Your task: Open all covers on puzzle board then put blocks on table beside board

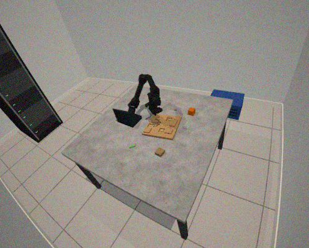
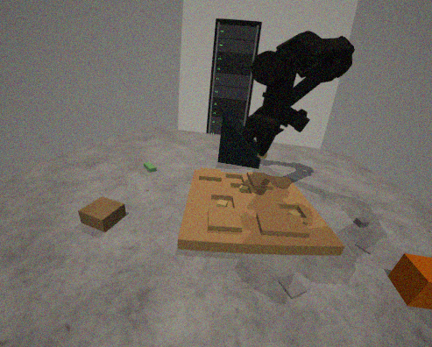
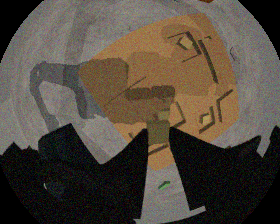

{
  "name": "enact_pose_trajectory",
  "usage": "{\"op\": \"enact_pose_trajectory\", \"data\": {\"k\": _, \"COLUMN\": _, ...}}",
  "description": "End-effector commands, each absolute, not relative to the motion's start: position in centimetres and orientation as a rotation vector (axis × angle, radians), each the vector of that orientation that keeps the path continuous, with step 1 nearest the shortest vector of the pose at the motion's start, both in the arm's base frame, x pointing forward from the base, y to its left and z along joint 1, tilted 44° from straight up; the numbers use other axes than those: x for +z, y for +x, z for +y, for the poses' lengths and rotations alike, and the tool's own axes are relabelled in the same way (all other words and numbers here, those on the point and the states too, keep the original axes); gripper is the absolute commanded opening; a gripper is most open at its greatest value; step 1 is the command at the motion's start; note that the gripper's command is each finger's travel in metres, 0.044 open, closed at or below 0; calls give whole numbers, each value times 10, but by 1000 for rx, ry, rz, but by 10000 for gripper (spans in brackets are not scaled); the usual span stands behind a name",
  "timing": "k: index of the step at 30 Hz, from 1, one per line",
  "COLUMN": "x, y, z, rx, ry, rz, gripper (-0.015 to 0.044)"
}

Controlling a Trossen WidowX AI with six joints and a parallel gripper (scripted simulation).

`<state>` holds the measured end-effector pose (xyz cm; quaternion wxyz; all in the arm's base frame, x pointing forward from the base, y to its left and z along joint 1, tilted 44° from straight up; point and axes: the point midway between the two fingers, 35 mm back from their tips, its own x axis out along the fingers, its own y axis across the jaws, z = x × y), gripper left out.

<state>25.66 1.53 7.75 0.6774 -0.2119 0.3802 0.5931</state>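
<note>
top view: the black 6-joint arm [image 1: 146, 94] hangs over the far-left corner of the flat tan wooden puzzle board [image 1: 162, 126] on the grey mottled bench [image 1: 120, 163]. its gripper [image 1: 153, 113] is too small here to read. a tan square block [image 1: 160, 152] and a small green piece [image 1: 132, 146] lie near the board; an orange cube [image 1: 191, 111] sits to the far right.

exterior view: the jaws sit over the far part of the board, and a small tan block can be made out held in them. several covers look open, but the far wells are muddled by shadow.

wrist view: the jaws are closed on a small tan block [image 3: 157, 129], held above the board's edge. the grip looks narrow, so a quick swing could shake the block loose back onto the board or into a well. releasing too soon would leave it on the board. the wrist's dark housing hides the bench directly below.
</note>
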Motion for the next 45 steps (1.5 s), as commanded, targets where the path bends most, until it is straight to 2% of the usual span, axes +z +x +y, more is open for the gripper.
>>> {"op": "enact_pose_trajectory", "data": {"k": 1, "x": 87, "y": 260, "z": 25, "rx": 1329, "ry": -477, "rz": 852, "gripper": 80}}
{"op": "enact_pose_trajectory", "data": {"k": 23, "x": 140, "y": 259, "z": 83, "rx": 1324, "ry": -478, "rz": 842, "gripper": 80}}
{"op": "enact_pose_trajectory", "data": {"k": 45, "x": 196, "y": 233, "z": 139, "rx": 1346, "ry": -446, "rz": 808, "gripper": 80}}
